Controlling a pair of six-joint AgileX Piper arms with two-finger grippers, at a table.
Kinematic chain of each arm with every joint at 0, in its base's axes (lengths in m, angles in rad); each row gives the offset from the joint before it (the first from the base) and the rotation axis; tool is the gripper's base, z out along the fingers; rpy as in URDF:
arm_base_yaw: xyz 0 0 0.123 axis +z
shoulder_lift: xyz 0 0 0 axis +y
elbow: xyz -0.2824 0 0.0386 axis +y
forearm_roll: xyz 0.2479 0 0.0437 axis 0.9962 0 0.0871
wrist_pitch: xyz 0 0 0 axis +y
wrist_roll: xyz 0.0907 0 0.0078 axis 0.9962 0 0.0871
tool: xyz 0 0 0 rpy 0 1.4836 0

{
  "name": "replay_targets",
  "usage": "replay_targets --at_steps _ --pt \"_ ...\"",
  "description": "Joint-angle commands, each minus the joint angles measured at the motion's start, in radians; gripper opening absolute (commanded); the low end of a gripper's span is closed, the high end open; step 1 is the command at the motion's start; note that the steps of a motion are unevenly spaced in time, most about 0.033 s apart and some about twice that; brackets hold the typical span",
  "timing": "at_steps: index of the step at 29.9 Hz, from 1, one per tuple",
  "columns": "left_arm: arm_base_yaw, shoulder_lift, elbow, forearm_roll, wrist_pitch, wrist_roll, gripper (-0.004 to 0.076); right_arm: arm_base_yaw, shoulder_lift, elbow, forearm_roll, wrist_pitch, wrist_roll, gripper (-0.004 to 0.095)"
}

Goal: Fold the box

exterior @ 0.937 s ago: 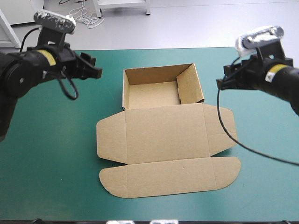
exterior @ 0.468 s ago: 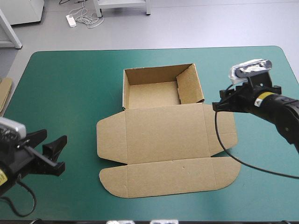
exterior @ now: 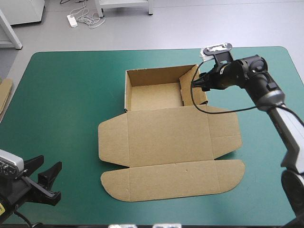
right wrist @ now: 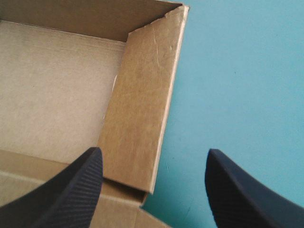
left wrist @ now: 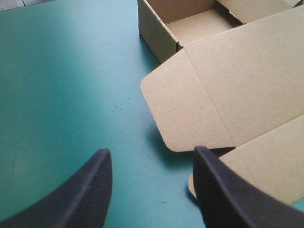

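**Desk:** Where does the box [exterior: 167, 124] sit, and in what shape?

**Photographer:** At the middle of the teal-green cover [exterior: 71, 95]. It is brown board, half built. An open tray [exterior: 154, 97] stands toward the far edge, and the lid [exterior: 166, 142] lies flat toward the near edge. The lid has a side flap [left wrist: 185, 109] spread on each flank and a long round-cornered flap [exterior: 175, 183] in front. The tray's right wall [right wrist: 137, 104] stands slanted, not square to the rest.

**Desk:** And the grippers?

**Photographer:** The left gripper [exterior: 50, 161] is low at the table's near left corner, fingers spread, apart from the box. The right gripper [right wrist: 154, 151] is also spread wide, over the right wall's near corner. I cannot tell whether it touches. More board [exterior: 4, 95] shows at the table's left edge.
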Motion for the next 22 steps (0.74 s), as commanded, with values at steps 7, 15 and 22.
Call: replay_targets --at_steps 7,15,22 --pt "-0.009 -0.027 0.011 0.009 -0.014 0.0 0.0373 -0.005 0.258 -0.364 0.0 0.11 0.012 0.059" --pt "-0.009 -0.027 0.011 0.01 0.001 0.0 0.0372 -0.017 0.443 -0.485 0.0 0.307 0.019 0.0517" --pt "-0.009 -0.027 0.011 0.01 0.001 0.0 0.0371 -0.017 0.453 -0.487 -0.014 0.314 0.019 0.023"
